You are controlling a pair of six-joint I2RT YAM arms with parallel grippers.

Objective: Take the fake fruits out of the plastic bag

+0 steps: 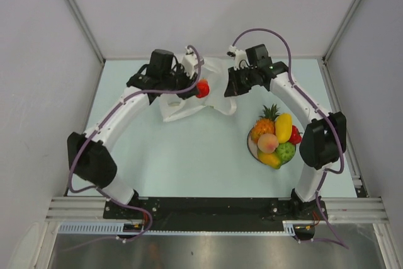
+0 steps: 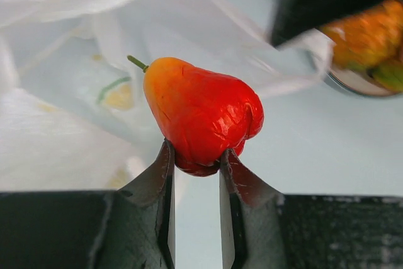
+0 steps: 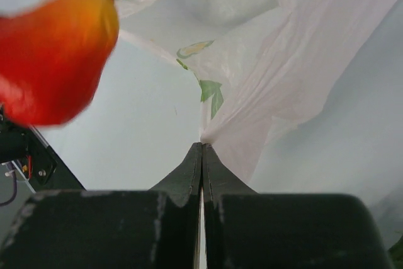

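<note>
My left gripper point(image 2: 195, 159) is shut on the blunt end of a glossy red-orange pear-shaped fake fruit point(image 2: 200, 114) with a green stem, held above the table just outside the plastic bag point(image 2: 69, 86). In the top view the fruit point(image 1: 202, 88) sits over the middle of the crumpled translucent white bag point(image 1: 201, 96) at the back centre. My right gripper point(image 3: 202, 146) is shut on a pinched edge of the bag point(image 3: 296, 61) and holds it up; the red fruit point(image 3: 53, 55) is blurred at the upper left of that view.
A white plate point(image 1: 252, 150) at the right holds several fake fruits: pineapple point(image 1: 264, 124), mango point(image 1: 284, 126), peach point(image 1: 267, 142), green lumpy fruit point(image 1: 286, 152), strawberry point(image 1: 295, 135), lemon point(image 1: 269, 159). Grey walls enclose the pale table on three sides.
</note>
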